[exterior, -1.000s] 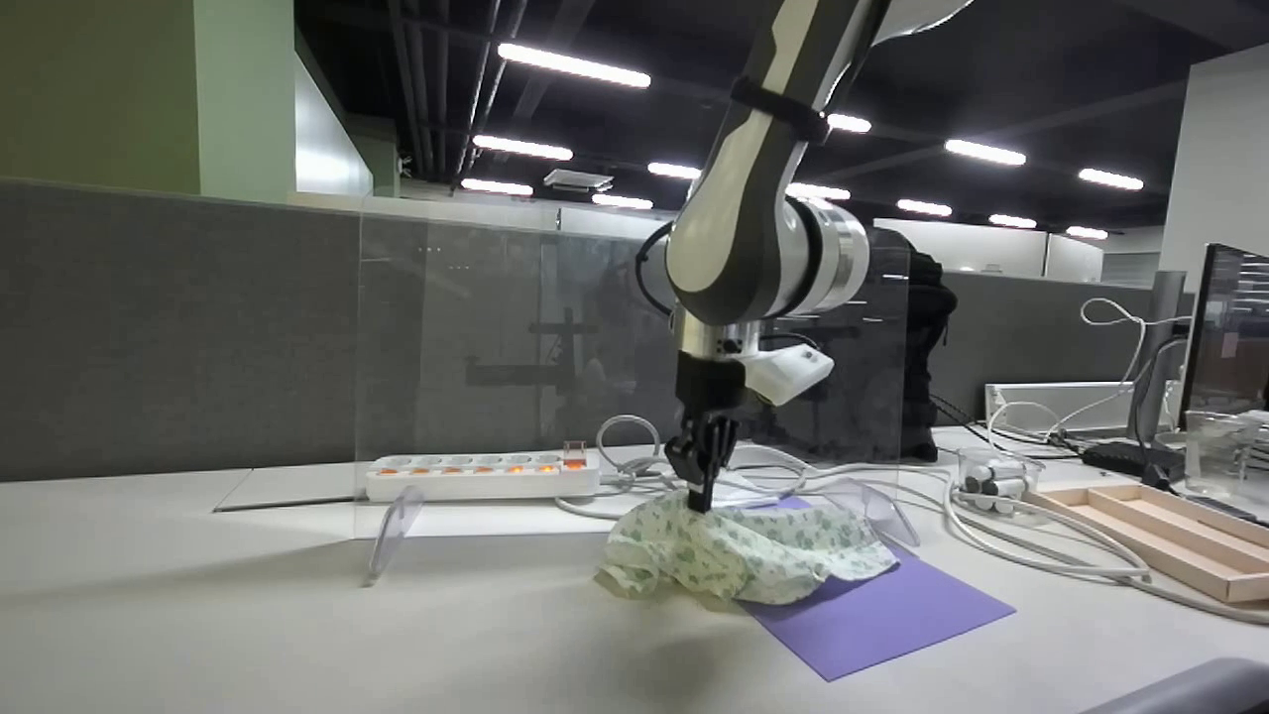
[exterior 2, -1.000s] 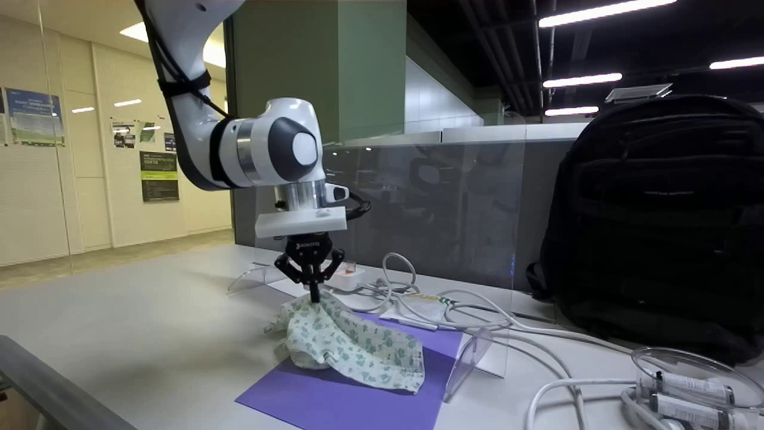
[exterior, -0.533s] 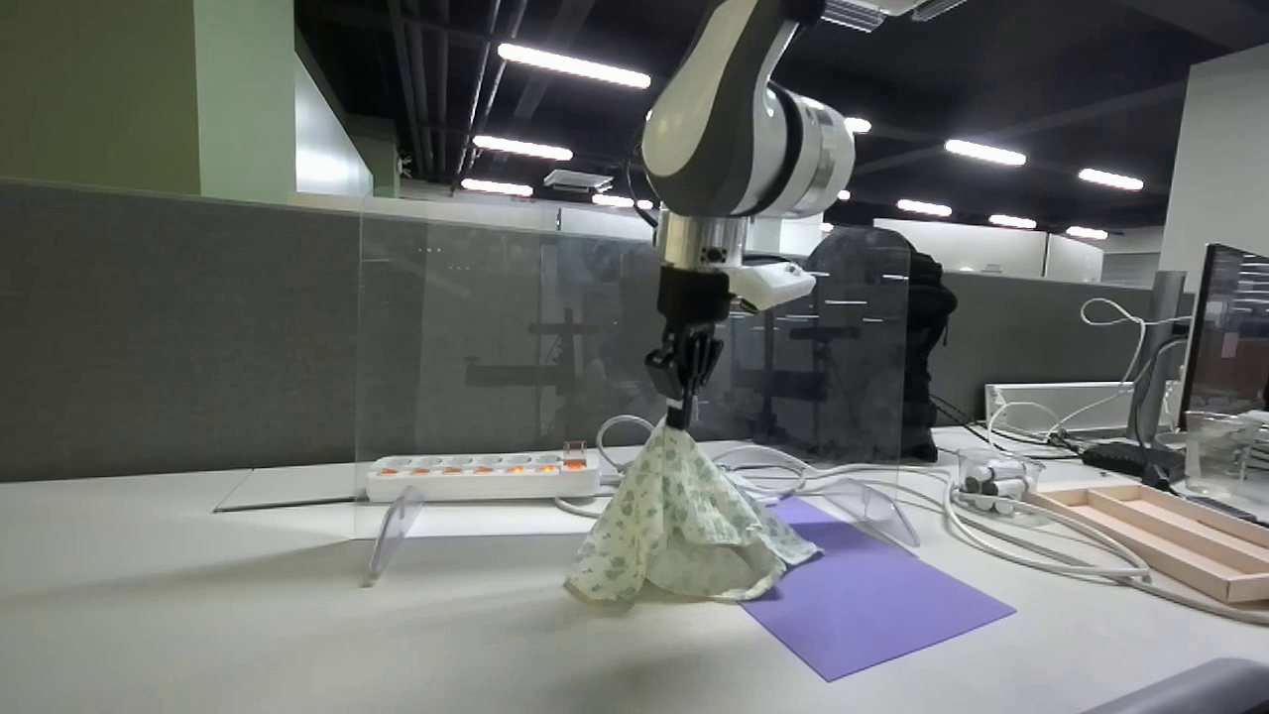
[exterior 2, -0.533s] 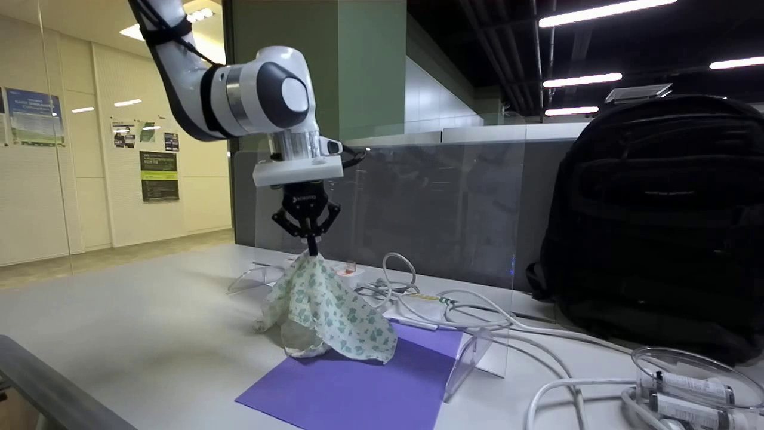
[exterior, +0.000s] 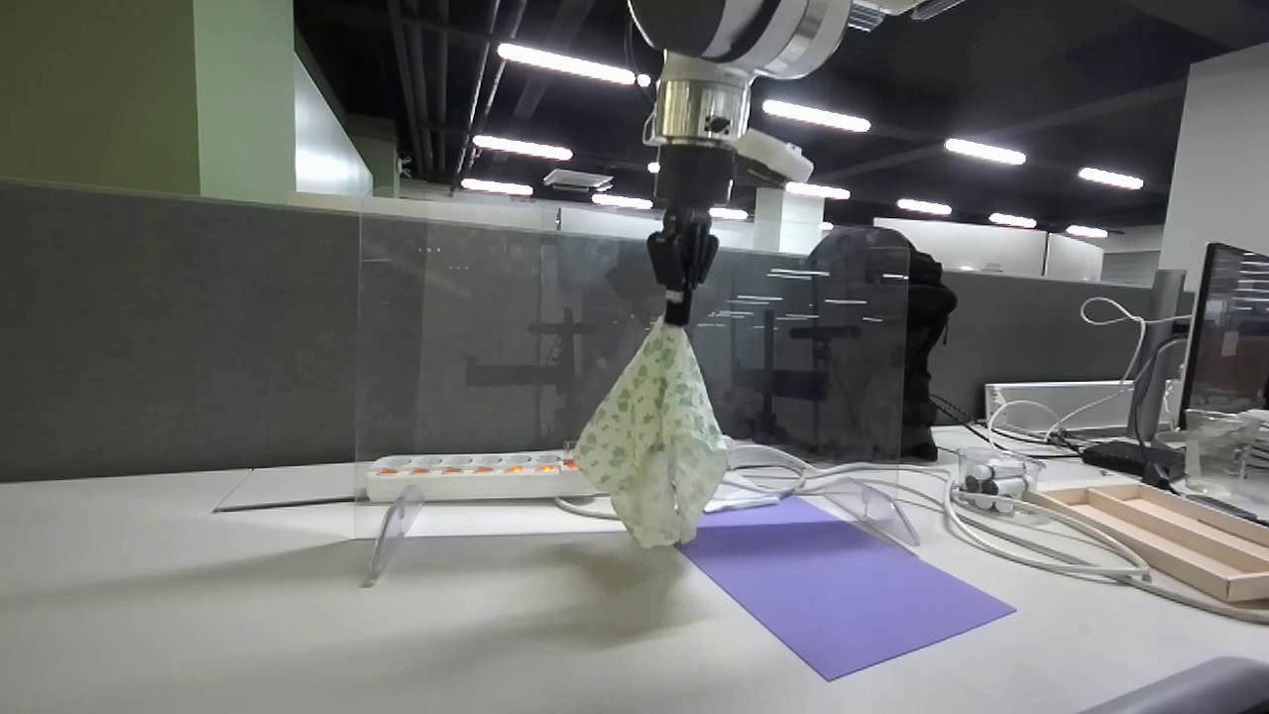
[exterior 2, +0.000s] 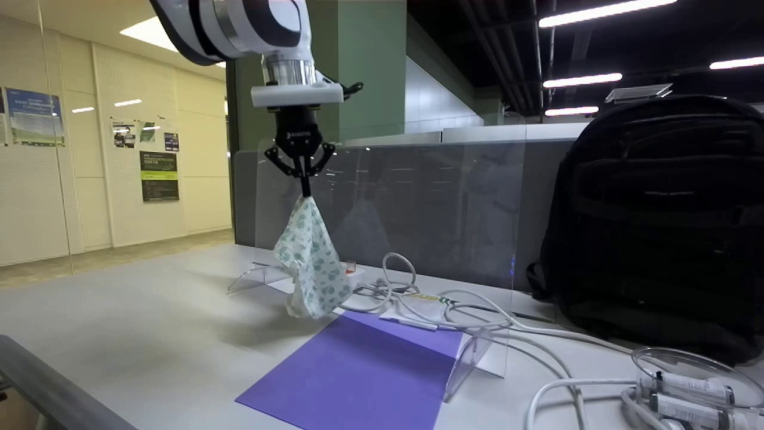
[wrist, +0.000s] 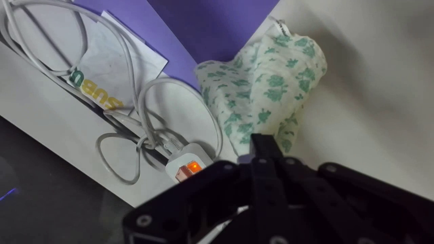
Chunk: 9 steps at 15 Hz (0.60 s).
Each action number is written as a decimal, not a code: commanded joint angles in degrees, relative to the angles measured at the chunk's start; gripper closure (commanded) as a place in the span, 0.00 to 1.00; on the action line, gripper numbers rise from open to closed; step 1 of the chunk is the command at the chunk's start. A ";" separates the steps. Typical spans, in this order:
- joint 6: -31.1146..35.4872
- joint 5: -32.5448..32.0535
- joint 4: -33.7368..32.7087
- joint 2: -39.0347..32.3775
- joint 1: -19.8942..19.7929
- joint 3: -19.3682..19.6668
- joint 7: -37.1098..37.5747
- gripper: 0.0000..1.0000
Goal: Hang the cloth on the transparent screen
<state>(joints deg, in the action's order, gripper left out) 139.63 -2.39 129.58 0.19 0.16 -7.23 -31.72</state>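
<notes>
The cloth [exterior: 656, 436], pale with a green leaf pattern, hangs from my gripper [exterior: 678, 313] in both exterior views [exterior 2: 311, 257]. My gripper [exterior 2: 306, 189] is shut on its top corner. The cloth's lower end is off the table. In the wrist view the cloth [wrist: 271, 84] hangs beyond the shut fingertips [wrist: 266, 142]. The transparent screen [exterior: 476, 327] stands upright on clear feet behind the cloth; it also shows in an exterior view [exterior 2: 441, 203]. The gripper tips are a little below the screen's top edge, on the near side of it.
A purple sheet [exterior: 843, 595] lies flat on the table below. A white power strip [exterior: 476, 478] and white cables [exterior 2: 477, 310] lie behind the screen. A black backpack [exterior 2: 656, 227] stands at the back. A clear container with small bottles [exterior 2: 692, 388] and a wooden tray [exterior: 1160, 531] stand to the side.
My gripper has risen with the cloth shut in it. The cloth has gone from lying crumpled on the table and purple sheet to hanging freely in the air.
</notes>
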 commanded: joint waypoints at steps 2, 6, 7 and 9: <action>-1.51 0.17 -0.46 1.34 1.58 1.47 -0.52 0.99; -0.59 2.24 0.21 1.56 2.59 0.93 -0.99 1.00; 0.09 2.68 0.06 1.90 3.09 0.69 -0.65 1.00; 0.71 3.89 -0.70 2.67 4.29 0.32 -0.85 1.00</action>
<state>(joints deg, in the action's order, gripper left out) 139.78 -0.37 129.61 1.20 2.59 -6.99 -32.59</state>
